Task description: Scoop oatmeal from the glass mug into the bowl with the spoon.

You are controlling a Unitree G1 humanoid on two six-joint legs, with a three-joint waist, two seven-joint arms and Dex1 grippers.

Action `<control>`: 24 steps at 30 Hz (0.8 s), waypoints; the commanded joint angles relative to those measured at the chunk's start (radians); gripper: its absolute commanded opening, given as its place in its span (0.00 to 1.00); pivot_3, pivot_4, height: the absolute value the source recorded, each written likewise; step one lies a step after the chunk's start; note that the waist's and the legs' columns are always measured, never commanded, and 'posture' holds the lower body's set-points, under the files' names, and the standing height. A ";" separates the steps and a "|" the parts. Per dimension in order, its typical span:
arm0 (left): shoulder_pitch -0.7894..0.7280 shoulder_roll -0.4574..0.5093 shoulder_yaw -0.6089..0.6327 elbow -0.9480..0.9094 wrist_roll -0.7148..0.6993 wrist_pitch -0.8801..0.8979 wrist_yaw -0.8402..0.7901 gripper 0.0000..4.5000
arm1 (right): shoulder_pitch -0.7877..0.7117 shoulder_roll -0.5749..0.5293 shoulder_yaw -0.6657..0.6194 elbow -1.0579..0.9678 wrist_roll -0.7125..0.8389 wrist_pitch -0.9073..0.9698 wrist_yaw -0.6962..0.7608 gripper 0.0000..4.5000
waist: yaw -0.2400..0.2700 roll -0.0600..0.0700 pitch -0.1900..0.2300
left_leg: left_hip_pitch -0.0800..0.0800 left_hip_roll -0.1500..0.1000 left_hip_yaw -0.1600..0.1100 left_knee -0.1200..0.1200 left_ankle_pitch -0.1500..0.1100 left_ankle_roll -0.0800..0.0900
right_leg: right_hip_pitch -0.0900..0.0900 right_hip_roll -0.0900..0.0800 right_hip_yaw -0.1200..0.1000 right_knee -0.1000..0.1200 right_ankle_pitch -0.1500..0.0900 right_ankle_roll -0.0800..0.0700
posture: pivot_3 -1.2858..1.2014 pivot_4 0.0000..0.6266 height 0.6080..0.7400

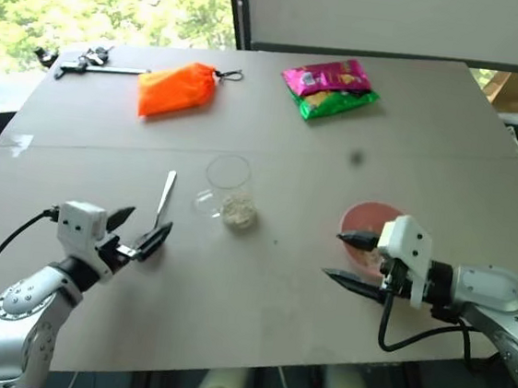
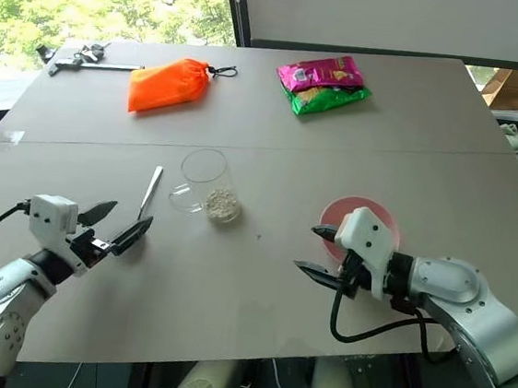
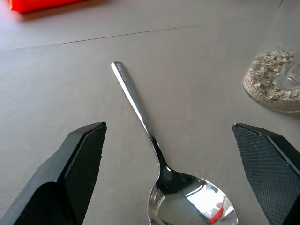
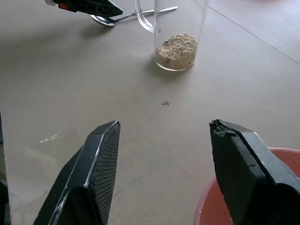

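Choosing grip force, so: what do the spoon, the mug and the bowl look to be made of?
The spoon: polished metal, since its bowl mirrors the surroundings. The glass mug: clear glass or possibly hard clear plastic; the oatmeal shows straight through its wall. The bowl: smooth pink, opaque and matte, probably plastic, though glazed ceramic cannot be ruled out.

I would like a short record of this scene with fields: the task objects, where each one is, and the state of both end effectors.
spoon: lies flat on the table, left of the glass mug, not held
glass mug: upright near the table's middle, a little oatmeal at its bottom
bowl: pink, right of the mug, partly behind the right end effector
left end effector: open, empty, hovering at the spoon's bowl end
right end effector: open, empty, beside the bowl
other items: orange pouch, snack packet, grey tool at the far edge
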 commanded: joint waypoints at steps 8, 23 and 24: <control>-0.065 0.038 -0.062 0.000 0.023 0.211 0.051 1.00 | 0.002 0.032 0.006 -0.044 -0.027 -0.029 -0.026 0.68 | -0.002 0.000 0.000 | 0.001 -0.001 0.002 0.001 0.000 0.000 | -0.002 0.000 0.001 0.007 0.000 0.000 | 0.52 0.24 1.00; -0.171 0.073 -0.040 0.005 -0.006 0.575 0.147 0.91 | -0.041 0.057 0.026 -0.029 -0.058 -0.037 -0.017 0.67 | -0.001 0.002 -0.001 | 0.006 -0.001 0.002 0.002 0.003 -0.005 | -0.002 0.000 0.002 0.017 0.000 0.000 | 0.52 0.24 1.00; -0.181 0.067 -0.034 0.016 -0.007 0.600 0.164 0.88 | -0.044 0.058 0.028 -0.029 -0.059 -0.036 -0.017 0.67 | -0.001 0.002 -0.002 | 0.007 -0.001 0.002 0.002 0.003 -0.005 | -0.002 0.000 0.002 0.017 0.000 0.000 | 0.52 0.24 1.00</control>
